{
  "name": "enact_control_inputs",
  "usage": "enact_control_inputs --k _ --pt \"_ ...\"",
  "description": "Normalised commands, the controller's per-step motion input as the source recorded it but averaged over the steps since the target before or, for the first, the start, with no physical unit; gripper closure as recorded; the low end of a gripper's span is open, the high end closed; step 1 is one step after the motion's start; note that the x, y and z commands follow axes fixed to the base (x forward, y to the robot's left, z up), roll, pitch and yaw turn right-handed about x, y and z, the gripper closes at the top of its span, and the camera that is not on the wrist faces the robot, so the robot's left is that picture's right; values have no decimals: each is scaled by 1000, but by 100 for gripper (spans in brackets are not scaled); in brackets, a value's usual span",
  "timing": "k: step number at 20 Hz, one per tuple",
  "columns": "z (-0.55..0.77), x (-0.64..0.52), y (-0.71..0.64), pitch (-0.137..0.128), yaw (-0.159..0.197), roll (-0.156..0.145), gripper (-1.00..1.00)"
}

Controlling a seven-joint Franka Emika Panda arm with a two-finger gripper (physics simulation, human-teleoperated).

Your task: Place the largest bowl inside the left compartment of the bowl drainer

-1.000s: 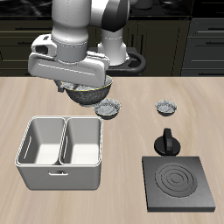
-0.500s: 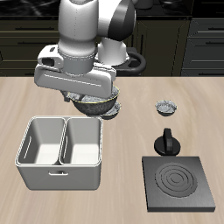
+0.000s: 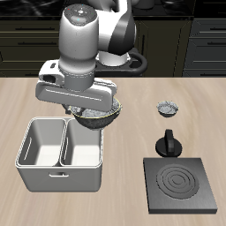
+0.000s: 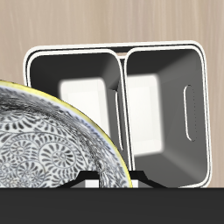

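Under the wrist, the gripper (image 3: 95, 109) has its fingers closed on the rim of the largest bowl (image 3: 94, 116), which hangs clear of the table, tilted, with its patterned inside and a yellowish rim edge filling much of the wrist view (image 4: 52, 140). The fingers themselves are mostly hidden by the arm's body in the exterior view, and only dark stubs of them show at the wrist view's edge, so the exact contact points cannot be made out. Just below and slightly toward the table's front edge from the hand sits the drainer (image 3: 40, 176), a light grey tub with a central wall; the bowl overhangs the back rim of the compartment (image 3: 85, 143) that lies directly beneath the hand, while the other well sits farther off to the side. In the wrist view both wells (image 4: 157, 109) are seen from above, with pale floors, and a slot handle shows in one end wall. Right behind the held bowl, a smaller bowl (image 3: 116, 107) is now hidden from view in the picture. Farther out from the hand, another small bowl (image 3: 168, 109) rests on the table, and nearer the front edge from that stands a black knob-like object (image 3: 169, 142) just behind a black stove plate (image 3: 181, 184) with ringed markings.
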Motion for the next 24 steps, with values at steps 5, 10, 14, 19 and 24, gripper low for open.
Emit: enact_control_inputs --k 5,10,14,19,24 --pt "-280 34 66 34 11 9 100" --pt "-238 -20 9 34 13 -19 -100" --pt "-138 -120 13 12 10 14 -100" --pt "42 -123 56 -4 -9 23 -100" --pt "89 -102 41 -27 30 -3 -100"
